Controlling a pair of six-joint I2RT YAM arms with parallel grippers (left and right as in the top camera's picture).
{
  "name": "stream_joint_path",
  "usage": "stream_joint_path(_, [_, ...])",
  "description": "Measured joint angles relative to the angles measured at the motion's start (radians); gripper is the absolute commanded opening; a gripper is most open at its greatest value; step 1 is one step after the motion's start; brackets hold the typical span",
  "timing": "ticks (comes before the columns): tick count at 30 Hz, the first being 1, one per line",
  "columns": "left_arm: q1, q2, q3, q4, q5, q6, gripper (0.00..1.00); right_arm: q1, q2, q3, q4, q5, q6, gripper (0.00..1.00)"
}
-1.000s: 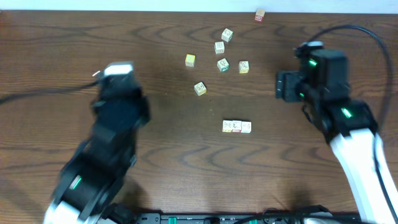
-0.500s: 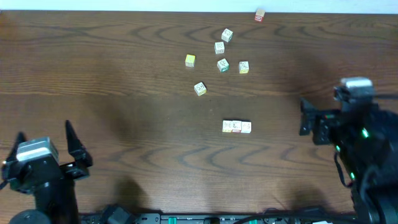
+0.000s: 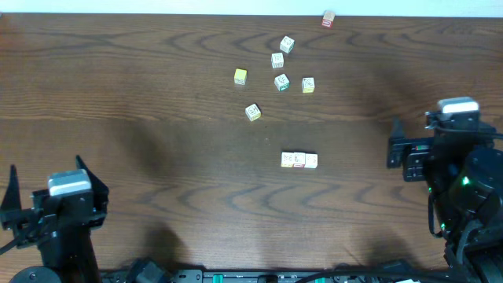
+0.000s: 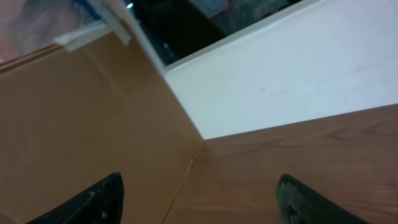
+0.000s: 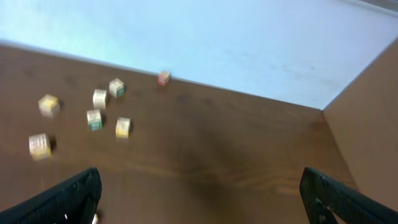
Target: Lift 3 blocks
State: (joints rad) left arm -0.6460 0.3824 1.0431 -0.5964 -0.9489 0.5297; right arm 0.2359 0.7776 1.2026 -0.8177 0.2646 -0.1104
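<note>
Three whitish printed blocks (image 3: 299,160) lie side by side in a short row at the middle of the table in the overhead view. My left gripper (image 3: 47,177) stands open and empty at the front left corner, far from them. In the left wrist view its fingers (image 4: 106,199) frame only bare table and wall. My right gripper (image 3: 393,149) is open at the right side, pointing left, well away from the row. The right wrist view shows its fingers (image 5: 74,193) wide apart with nothing between them; only a bit of the row shows by the left finger.
Several more small printed cubes (image 3: 281,81) are scattered behind the row, with a plain yellow cube (image 3: 240,75) among them and a reddish-brown cube (image 3: 328,19) at the far edge. The right wrist view shows the same cluster (image 5: 94,119). A white wall borders the table's far side.
Both arms have pulled back from the middle, the left to the front left corner and the right toward the right edge. Both grippers have opened wider. The blocks have not moved.
</note>
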Motion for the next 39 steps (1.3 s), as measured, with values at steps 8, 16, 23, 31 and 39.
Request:
stream_joint_path(8, [-0.039,0.002,-0.005,-0.288,0.020,0.015,0.79,0.111,-0.026,-0.090,-0.050,0.003,-0.067,0.99])
stream_joint_path(16, [-0.039,0.002,-0.005,-0.321,0.025,-0.055,0.79,0.113,-0.254,-0.346,-0.030,0.004,-0.076,0.99])
stream_joint_path(23, [-0.039,0.002,-0.005,-0.321,0.027,-0.085,0.79,0.113,-0.422,-0.481,0.061,0.010,-0.079,0.99])
stream_joint_path(31, [-0.039,0.002,-0.005,-0.322,0.027,-0.088,0.79,0.113,-0.439,-0.484,0.104,0.013,-0.079,0.99])
stream_joint_path(39, [-0.039,0.002,-0.005,-0.322,0.026,-0.089,0.79,0.113,-0.439,-0.484,0.109,0.013,-0.079,0.99])
